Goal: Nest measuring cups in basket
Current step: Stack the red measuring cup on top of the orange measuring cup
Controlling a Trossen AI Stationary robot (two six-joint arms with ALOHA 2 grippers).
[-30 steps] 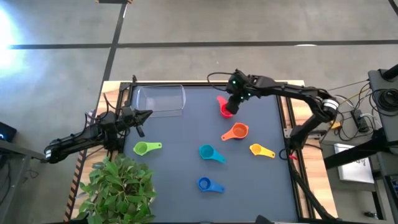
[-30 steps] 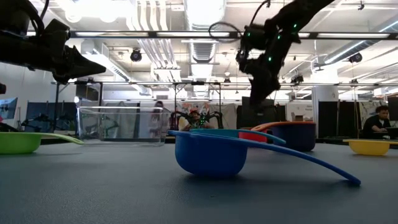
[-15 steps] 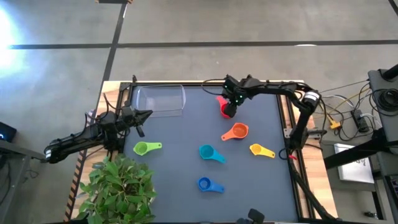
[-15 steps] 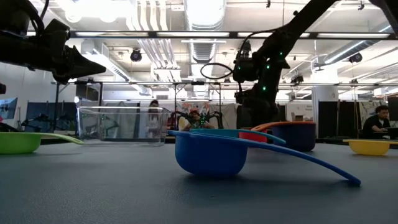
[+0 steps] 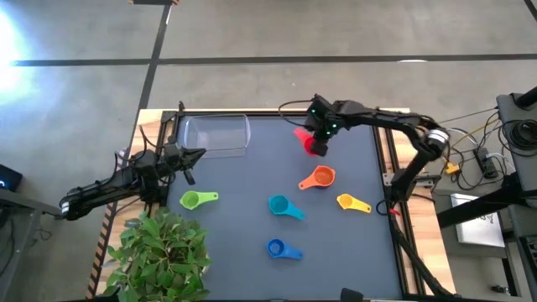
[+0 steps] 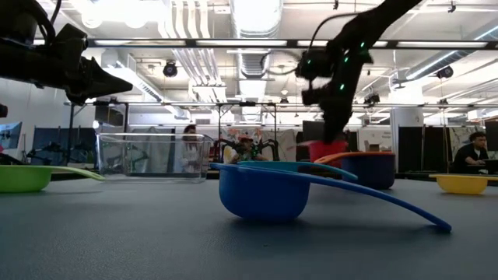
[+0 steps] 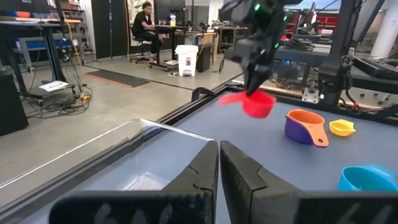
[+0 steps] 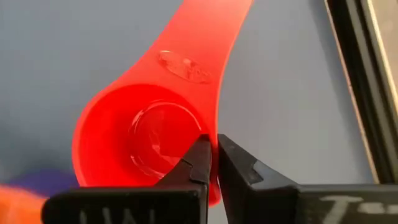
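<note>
My right gripper (image 5: 320, 141) is over the far right part of the table, shut on the red measuring cup (image 5: 311, 142), whose handle (image 5: 299, 132) points toward the basket. The clear basket (image 5: 216, 135) stands on its base near the far left corner. On the table lie the green cup (image 5: 198, 200), teal cup (image 5: 284, 206), blue cup (image 5: 282, 249), yellow cup (image 5: 352, 202) and orange cup (image 5: 320, 178). The orange cup seems to sit in a purple one (image 7: 302, 127). My left gripper (image 5: 200, 154) hovers shut beside the basket's near side. My right gripper pinches the red cup's bowl wall (image 8: 215, 142), on the side next to the handle (image 8: 199, 43). One finger (image 8: 198, 160) is inside the bowl and the other (image 8: 235, 167) outside. The fingers come from above, pointing down. The cup hangs level below them, lifted off the table (image 6: 327, 149).
A leafy potted plant (image 5: 159, 256) stands at the near left corner, close to my left arm. Dark rails run along the table's right edge (image 5: 388, 168). Free table surface lies between the basket and the scattered cups. People and benches show in the room beyond.
My right gripper dropped onto the red cup, then rose again with the cup in its hold. The cup has left the table and now hangs slightly farther right and toward the far edge than where it lay.
</note>
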